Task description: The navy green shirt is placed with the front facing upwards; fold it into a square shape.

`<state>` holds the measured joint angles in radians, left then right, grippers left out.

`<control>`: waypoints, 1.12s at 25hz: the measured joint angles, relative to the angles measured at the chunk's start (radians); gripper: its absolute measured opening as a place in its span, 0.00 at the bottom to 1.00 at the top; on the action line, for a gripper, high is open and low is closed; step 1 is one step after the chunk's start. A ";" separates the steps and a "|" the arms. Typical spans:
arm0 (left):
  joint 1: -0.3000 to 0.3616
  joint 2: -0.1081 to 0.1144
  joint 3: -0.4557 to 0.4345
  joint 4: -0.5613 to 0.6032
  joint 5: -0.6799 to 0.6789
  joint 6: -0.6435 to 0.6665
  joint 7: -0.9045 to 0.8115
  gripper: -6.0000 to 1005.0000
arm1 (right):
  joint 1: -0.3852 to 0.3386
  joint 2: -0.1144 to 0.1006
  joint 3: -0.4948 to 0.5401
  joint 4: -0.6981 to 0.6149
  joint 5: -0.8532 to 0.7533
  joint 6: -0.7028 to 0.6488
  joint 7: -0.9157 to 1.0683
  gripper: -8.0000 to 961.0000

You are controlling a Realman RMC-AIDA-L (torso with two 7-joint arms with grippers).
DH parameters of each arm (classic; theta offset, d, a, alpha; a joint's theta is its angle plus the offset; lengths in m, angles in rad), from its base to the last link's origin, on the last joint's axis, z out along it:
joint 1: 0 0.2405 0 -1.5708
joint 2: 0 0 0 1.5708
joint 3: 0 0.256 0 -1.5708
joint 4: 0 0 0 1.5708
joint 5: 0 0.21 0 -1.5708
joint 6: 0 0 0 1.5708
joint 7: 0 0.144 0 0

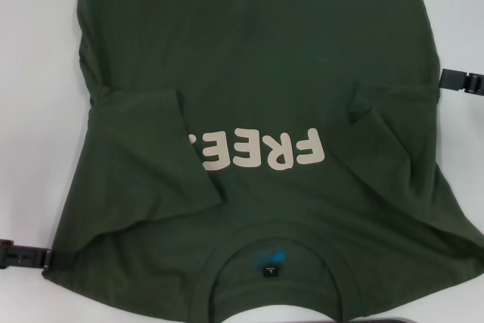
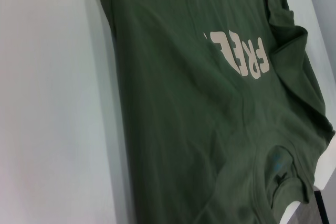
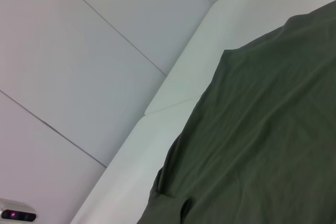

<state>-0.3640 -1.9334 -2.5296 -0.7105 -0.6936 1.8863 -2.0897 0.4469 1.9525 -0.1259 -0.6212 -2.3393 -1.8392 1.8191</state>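
The navy green shirt [image 1: 257,73] lies print-up on the white bench [image 1: 38,73] with both sleeves tucked inward to square it, left end effector's tip over its edge and right end effector [image 1: 460,81] just off its edge, grip unclear.

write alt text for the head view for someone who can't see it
A navy green shirt lies front up on a white table, both sleeves folded inward, the left sleeve covering part of its cream FREE lettering. The left gripper and right gripper sit at the shirt's sides.
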 joint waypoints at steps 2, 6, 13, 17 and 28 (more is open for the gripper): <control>0.003 0.002 0.000 -0.002 0.000 0.003 -0.002 0.90 | 0.001 0.000 0.000 0.000 0.000 0.000 0.000 0.73; 0.007 0.010 0.000 -0.002 0.000 0.003 -0.011 0.90 | 0.003 0.000 0.000 0.000 0.000 0.000 0.000 0.73; 0.008 0.014 0.000 0.003 0.013 -0.002 -0.017 0.90 | 0.003 -0.001 0.001 -0.002 0.000 0.000 0.000 0.73; 0.006 0.014 0.000 0.003 0.032 -0.010 -0.025 0.90 | 0.003 -0.001 0.001 -0.002 0.000 0.000 0.000 0.73; 0.001 0.012 -0.001 0.003 0.042 -0.021 -0.030 0.90 | 0.008 -0.004 -0.002 -0.001 0.000 0.000 0.000 0.73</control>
<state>-0.3629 -1.9219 -2.5307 -0.7071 -0.6515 1.8648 -2.1200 0.4552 1.9484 -0.1277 -0.6225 -2.3393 -1.8392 1.8192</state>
